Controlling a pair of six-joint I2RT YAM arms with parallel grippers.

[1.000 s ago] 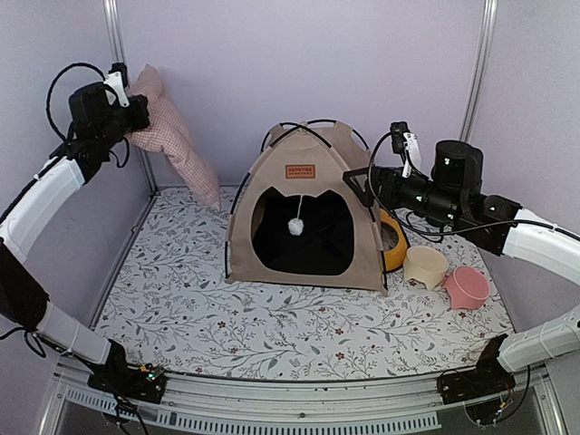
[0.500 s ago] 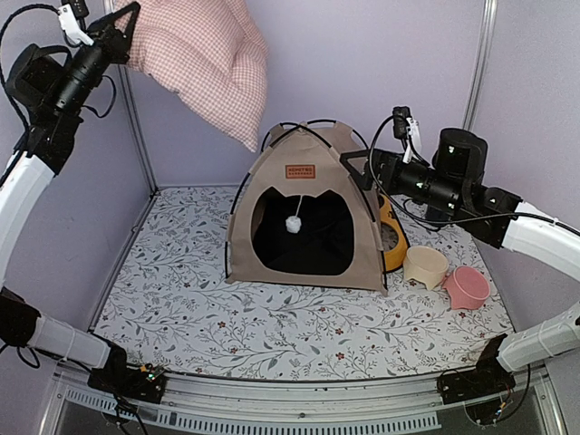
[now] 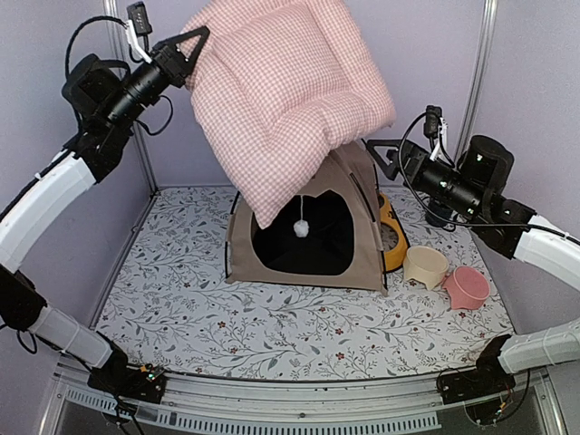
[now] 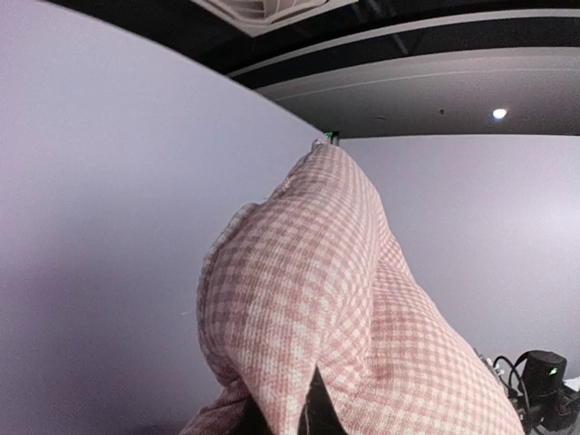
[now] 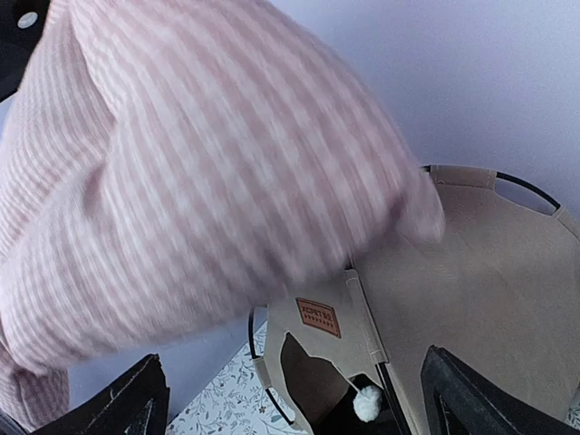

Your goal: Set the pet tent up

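Pet tent (image 3: 361, 231): upright mid-table (image 3: 181, 313), arched doorway facing my bases.
Pink checked cushion (image 3: 290, 91): hangs over the tent's peak, long axis slanting down toward it, lowest corner in front of the doorway top.
My left fingers (image 3: 186, 41): up and left of the tent, clamped on the cushion's corner.
My right fingers (image 3: 379, 156): spread, empty, just beside the tent's upper right side, so the nearer pair.

Seen from above, the pink checked cushion (image 3: 290, 100) hides the peak and label of the pet tent (image 3: 362, 227) and runs off the top edge, the tent covers most of the yellow stand (image 3: 396, 237) on its right, and the right wrist view shows the cushion blurred.
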